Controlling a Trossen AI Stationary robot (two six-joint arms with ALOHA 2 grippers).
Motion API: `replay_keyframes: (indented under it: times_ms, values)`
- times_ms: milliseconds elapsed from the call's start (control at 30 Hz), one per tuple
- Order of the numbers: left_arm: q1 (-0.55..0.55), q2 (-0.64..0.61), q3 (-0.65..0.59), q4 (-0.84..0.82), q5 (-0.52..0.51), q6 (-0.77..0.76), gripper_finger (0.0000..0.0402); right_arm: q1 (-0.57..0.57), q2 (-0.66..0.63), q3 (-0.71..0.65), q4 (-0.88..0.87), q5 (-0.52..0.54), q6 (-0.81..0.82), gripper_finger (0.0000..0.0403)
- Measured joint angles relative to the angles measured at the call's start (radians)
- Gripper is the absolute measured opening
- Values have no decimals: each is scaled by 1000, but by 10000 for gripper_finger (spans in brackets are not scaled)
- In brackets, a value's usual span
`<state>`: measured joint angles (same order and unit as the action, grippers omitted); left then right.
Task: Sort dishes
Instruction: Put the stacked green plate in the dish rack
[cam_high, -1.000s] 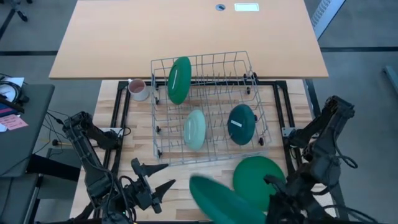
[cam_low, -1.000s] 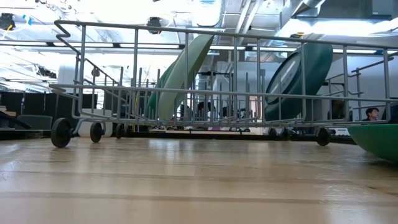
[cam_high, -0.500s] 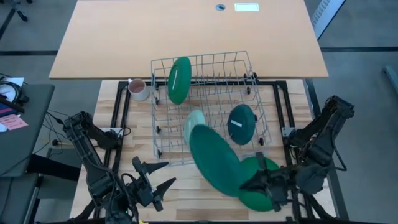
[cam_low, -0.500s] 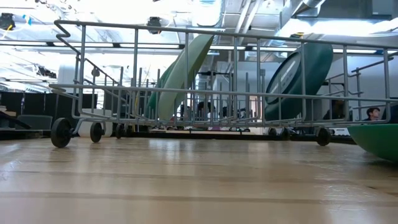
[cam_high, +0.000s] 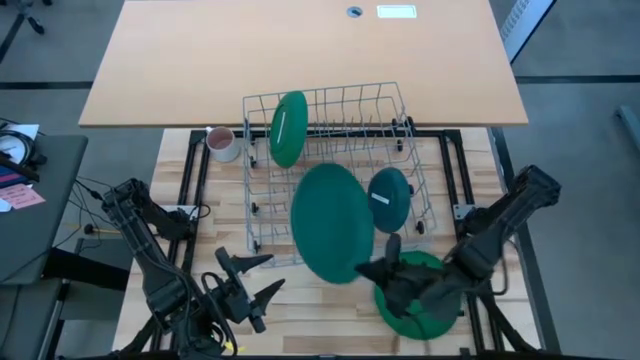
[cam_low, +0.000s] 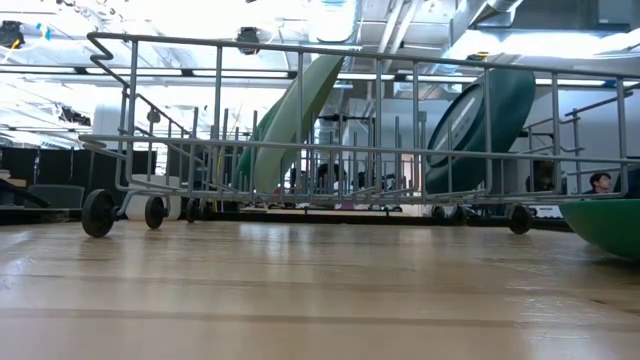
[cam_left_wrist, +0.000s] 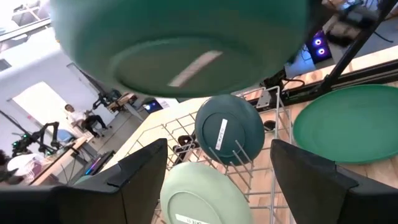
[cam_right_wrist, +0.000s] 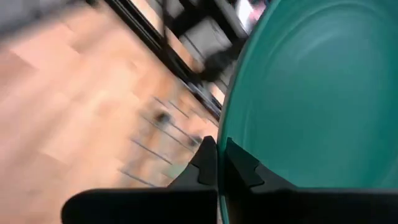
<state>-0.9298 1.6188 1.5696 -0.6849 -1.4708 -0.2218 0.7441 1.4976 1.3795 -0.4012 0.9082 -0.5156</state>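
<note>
To rack the large green plate (cam_high: 333, 222) well, it should probably be tipped upright and its lower edge lowered between free tines of the dish rack (cam_high: 400, 105), clear of the teal plate (cam_high: 389, 198) just beside it. The right end effector (cam_high: 385, 275) is pinched together on that plate's rim, carrying it above the rack (another green plate (cam_high: 425, 300) lies on the counter (cam_high: 225, 225) beneath). The left end effector (cam_high: 250, 292) waits with fingers apart, holding nothing.

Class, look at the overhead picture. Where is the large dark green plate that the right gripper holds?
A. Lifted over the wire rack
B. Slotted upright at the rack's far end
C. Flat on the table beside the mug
A: the right gripper pinches the large dark green plate by its rim, raised over the wire rack.
</note>
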Motion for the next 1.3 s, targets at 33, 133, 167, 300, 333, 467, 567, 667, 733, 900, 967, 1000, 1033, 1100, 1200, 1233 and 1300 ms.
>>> replay_keyframes:
  times_ms: [33,133,167,300,333,467,567,667,733,900,967,1000,1033,1100,1200,1233,1300]
  values:
    - [0,0,0,0,2,0,278,-11,15,9,-2,34,-13,5]
    - [0,0,0,-5,6,-2,278,-40,62,42,0,122,-53,5]
    - [0,0,0,-8,7,-6,278,-45,77,52,0,158,-74,5]
    - [0,0,0,-8,8,-8,278,-56,150,85,-1,352,-171,5]
    - [0,0,0,-8,8,-10,278,-57,169,91,-2,409,-198,5]
    - [0,0,0,-8,9,-11,278,-72,242,115,-3,562,-291,5]
    - [0,0,0,-8,9,-11,278,-86,289,134,-3,581,-309,6]
    - [0,0,0,-7,9,-11,278,-110,328,146,-2,607,-310,6]
    - [0,0,0,-7,9,-10,278,-129,354,148,1,639,-313,5]
    - [0,0,0,-17,10,-8,278,-169,417,148,10,662,-323,5]
    - [0,0,0,-24,9,-8,278,-184,435,148,30,663,-320,5]
    - [0,0,0,-26,10,-7,278,-189,441,148,38,663,-317,5]
    - [0,0,0,-28,10,-8,278,-195,444,148,41,662,-309,5]
    - [0,0,0,-33,10,-7,278,-208,456,148,59,663,-302,5]
    - [0,0,0,-37,9,-7,278,-218,472,148,75,662,-297,5]
    - [0,0,0,-37,10,-7,278,-221,474,148,80,661,-296,5]
    - [0,0,0,-37,9,-7,278,-221,474,147,90,659,-296,5]
